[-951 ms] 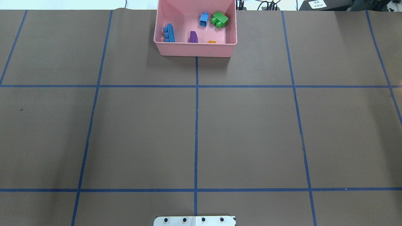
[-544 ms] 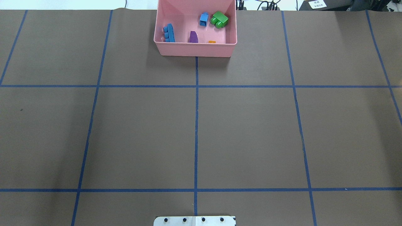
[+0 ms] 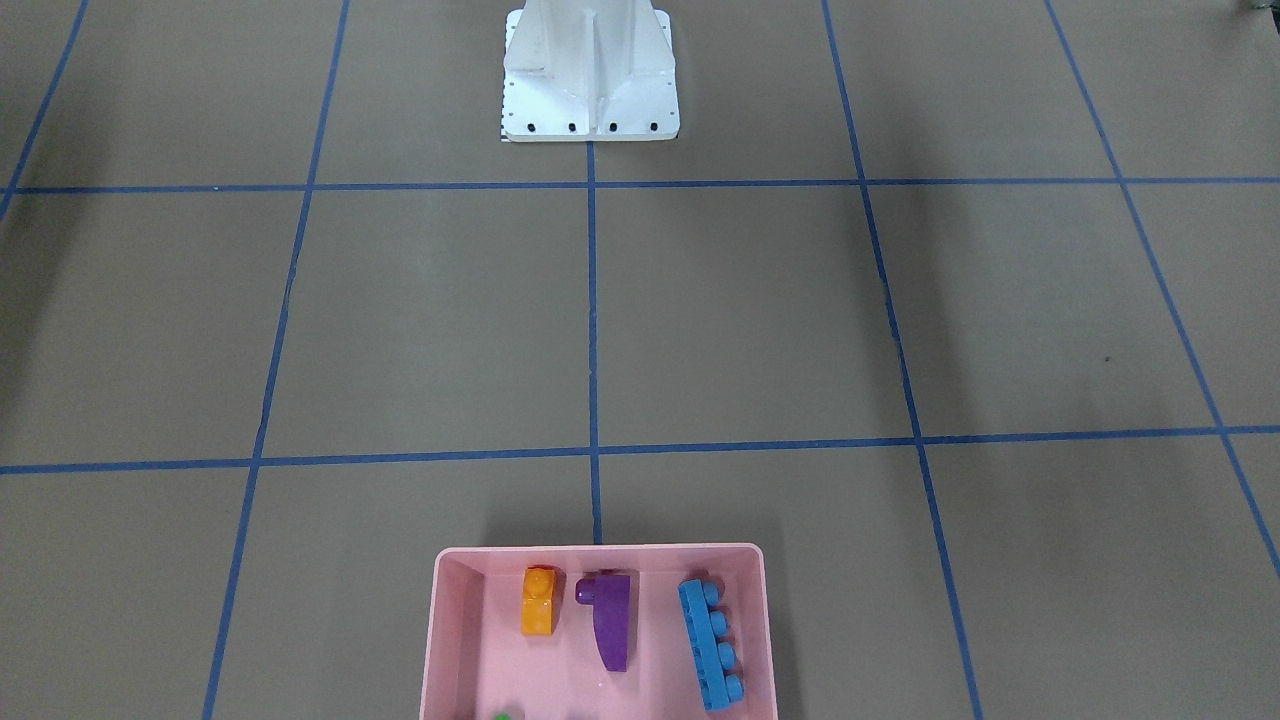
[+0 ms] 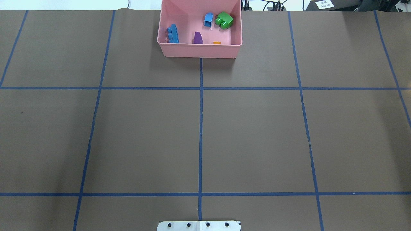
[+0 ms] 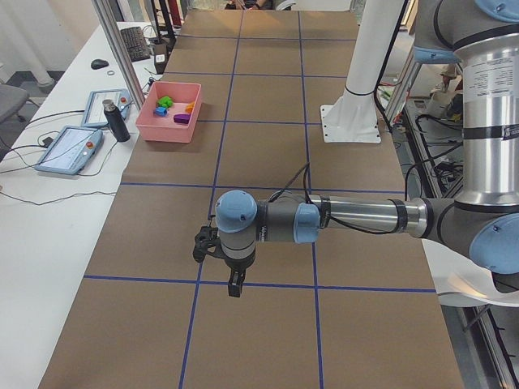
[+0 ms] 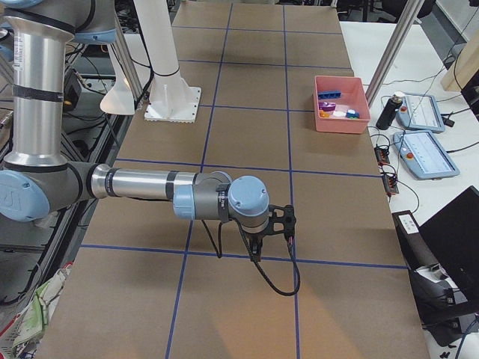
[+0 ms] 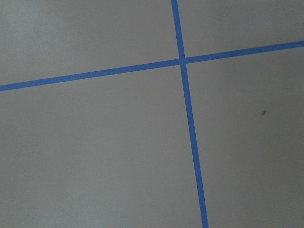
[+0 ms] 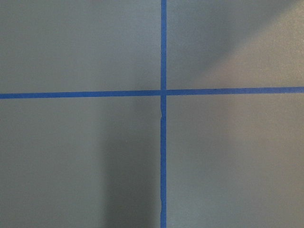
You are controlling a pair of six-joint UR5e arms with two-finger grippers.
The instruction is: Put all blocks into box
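**Blocks boxed, arms far off**

We find the pale pink plastic box (image 4: 199, 51) at the desk's (image 4: 257, 128) far edge, on the centre line. It holds the orange sloped brick (image 3: 539, 602), purple sloped brick (image 3: 611, 620), long blue four-stud brick (image 3: 711, 645) lying lengthwise away from the robot, small blue one-stud brick (image 4: 208, 20) and bright green cube (image 4: 224, 20). The left end effector (image 5: 233, 285) and right end effector (image 6: 255, 253) hang well apart from it, neither plainly nearer; open or closed, we cannot tell. A white label's (image 4: 324, 4) print seems unreadable.
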